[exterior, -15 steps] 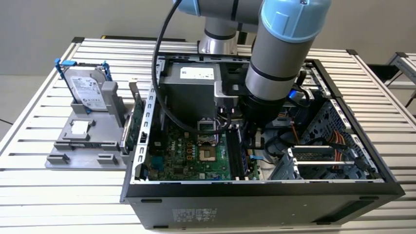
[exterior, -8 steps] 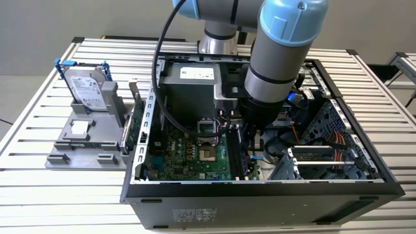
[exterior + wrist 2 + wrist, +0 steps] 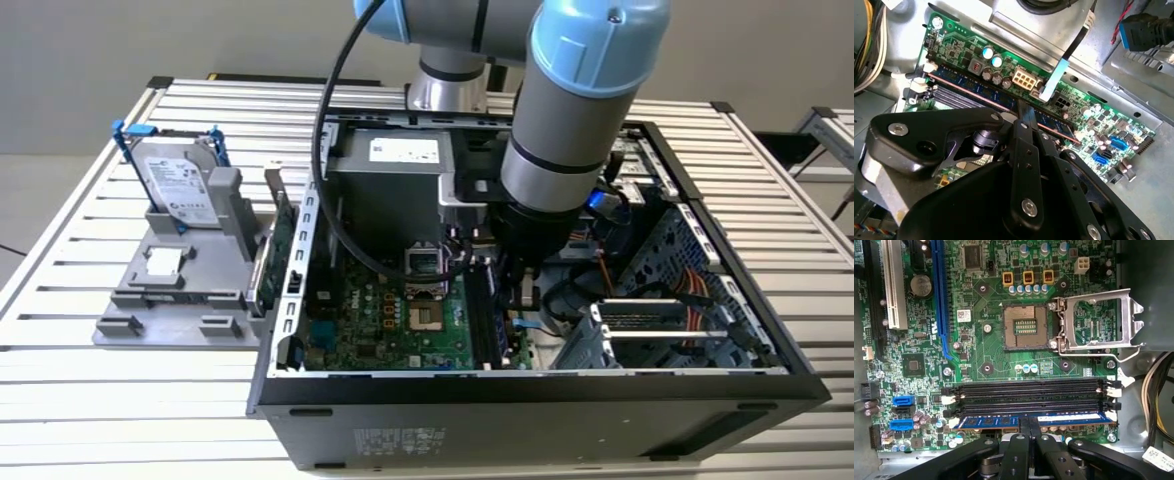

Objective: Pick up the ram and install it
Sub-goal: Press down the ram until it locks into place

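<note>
The ram (image 3: 989, 421) is a thin dark-blue stick lying along the outermost memory slot of the green motherboard (image 3: 989, 350). In the second wrist view the ram (image 3: 966, 84) runs slantwise across the board between white latches. My gripper (image 3: 1030, 424) sits over the stick's middle, its two black fingers close together and shut on its upper edge. The same black fingertips (image 3: 1027, 112) meet on the stick in the second wrist view. In the exterior view the arm (image 3: 567, 150) reaches down into the open computer case (image 3: 534, 385).
Three empty black memory slots (image 3: 1029, 392) lie beside the ram, then the open processor socket (image 3: 1026, 327) with its raised metal frame (image 3: 1099, 320). Cables (image 3: 1141, 30) hang near the case wall. Outside the case, a silver hard drive (image 3: 180, 180) and a green card (image 3: 267, 265) stand on a grey holder.
</note>
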`<action>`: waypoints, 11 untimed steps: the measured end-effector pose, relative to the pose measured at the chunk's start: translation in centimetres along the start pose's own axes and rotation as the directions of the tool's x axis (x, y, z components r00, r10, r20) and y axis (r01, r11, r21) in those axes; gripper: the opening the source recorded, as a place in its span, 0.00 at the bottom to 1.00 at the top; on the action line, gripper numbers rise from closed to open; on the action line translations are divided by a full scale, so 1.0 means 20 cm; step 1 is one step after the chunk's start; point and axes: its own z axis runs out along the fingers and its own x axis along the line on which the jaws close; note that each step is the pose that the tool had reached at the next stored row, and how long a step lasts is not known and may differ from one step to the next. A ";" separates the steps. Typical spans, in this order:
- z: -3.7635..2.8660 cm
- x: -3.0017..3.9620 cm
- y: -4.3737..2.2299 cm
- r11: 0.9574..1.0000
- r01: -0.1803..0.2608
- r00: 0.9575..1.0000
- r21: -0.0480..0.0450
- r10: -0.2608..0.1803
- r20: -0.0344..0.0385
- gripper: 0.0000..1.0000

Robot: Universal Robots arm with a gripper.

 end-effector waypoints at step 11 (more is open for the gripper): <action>-0.182 0.002 -0.001 1.000 0.000 1.000 -0.003 0.000 0.001 0.00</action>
